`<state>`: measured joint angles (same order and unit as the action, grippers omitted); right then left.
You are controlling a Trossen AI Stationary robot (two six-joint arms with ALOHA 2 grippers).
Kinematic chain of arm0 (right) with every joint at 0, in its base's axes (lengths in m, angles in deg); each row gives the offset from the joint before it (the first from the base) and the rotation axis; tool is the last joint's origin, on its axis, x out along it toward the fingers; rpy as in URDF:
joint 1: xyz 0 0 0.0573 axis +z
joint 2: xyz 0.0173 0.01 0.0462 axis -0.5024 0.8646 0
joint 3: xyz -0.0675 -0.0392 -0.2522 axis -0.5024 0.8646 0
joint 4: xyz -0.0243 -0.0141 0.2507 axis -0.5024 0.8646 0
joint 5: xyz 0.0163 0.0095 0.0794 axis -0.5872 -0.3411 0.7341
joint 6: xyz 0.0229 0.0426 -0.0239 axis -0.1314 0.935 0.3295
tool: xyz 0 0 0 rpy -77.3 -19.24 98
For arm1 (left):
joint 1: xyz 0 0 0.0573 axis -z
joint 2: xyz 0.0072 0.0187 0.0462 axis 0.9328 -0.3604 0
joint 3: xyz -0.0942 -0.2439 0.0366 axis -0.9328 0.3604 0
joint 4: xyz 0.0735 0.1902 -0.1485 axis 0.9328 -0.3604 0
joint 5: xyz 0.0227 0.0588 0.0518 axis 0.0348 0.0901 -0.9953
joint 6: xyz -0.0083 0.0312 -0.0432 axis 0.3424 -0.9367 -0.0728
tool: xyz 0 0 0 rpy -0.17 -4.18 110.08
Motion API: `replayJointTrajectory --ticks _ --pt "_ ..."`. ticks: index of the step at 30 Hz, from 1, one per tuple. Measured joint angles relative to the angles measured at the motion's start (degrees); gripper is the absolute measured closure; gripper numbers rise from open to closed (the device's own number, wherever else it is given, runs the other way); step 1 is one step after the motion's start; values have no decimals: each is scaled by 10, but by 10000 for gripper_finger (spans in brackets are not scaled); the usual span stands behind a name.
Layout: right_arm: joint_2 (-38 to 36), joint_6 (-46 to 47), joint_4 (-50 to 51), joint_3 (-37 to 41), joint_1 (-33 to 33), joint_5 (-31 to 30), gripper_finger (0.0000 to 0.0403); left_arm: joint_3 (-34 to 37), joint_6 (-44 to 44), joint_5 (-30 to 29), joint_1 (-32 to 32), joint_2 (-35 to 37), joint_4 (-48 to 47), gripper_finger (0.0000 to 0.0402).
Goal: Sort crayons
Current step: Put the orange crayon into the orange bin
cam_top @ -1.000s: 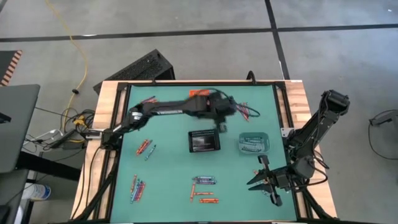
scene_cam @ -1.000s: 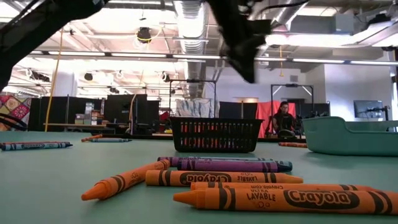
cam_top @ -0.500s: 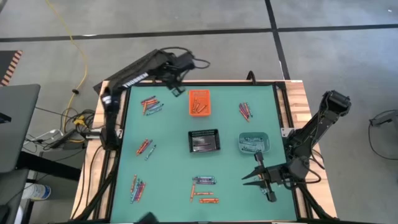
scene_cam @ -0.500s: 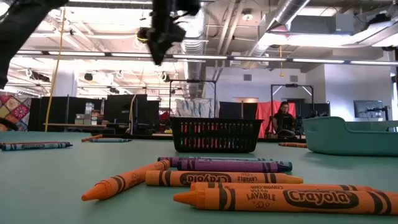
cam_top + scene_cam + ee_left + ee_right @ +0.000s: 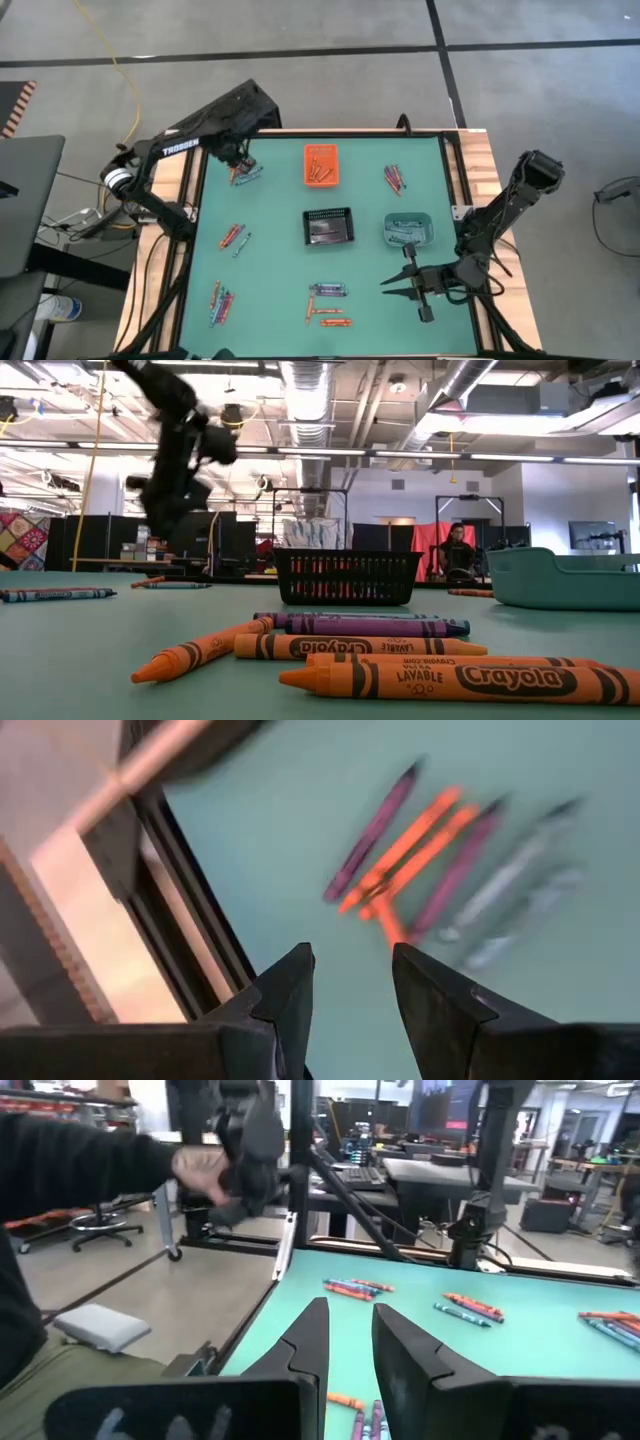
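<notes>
Reach step in hand, judged from the layout: left gripper (image 5: 238, 163) poised above the mixed cluster of crayons (image 5: 243, 170) at the far left corner of the bench (image 5: 280, 255), jaws a little apart and holding nothing, with purple, orange and blue-grey sticks (image 5: 440, 870) fanned just ahead in its wrist view. More loose crayons in small groups: mid-left (image 5: 235, 237), near left (image 5: 219, 300), near centre (image 5: 328, 304), far right (image 5: 394, 179). Some already in the orange bin (image 5: 320, 165) and the teal bin (image 5: 408, 231); black mesh bin (image 5: 328, 226) between them. Right gripper (image 5: 398, 285) high over the near right of the bench, jaws spread, empty. Next move, by estimate: lower over a single stick, line the jaws across it, close without catching a neighbour, then carry to the matching bin.
</notes>
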<state>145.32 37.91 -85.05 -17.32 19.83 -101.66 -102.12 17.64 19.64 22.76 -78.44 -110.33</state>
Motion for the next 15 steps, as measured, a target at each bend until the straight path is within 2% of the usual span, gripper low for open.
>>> replayJointTrajectory --ticks 7,15 --pt "0 -14 5 0 -37 0 322 132 -16 11 -25 1 127 272" --pt "0 -15 32 0 -68 1 322 167 -14 47 -27 1 210 272"
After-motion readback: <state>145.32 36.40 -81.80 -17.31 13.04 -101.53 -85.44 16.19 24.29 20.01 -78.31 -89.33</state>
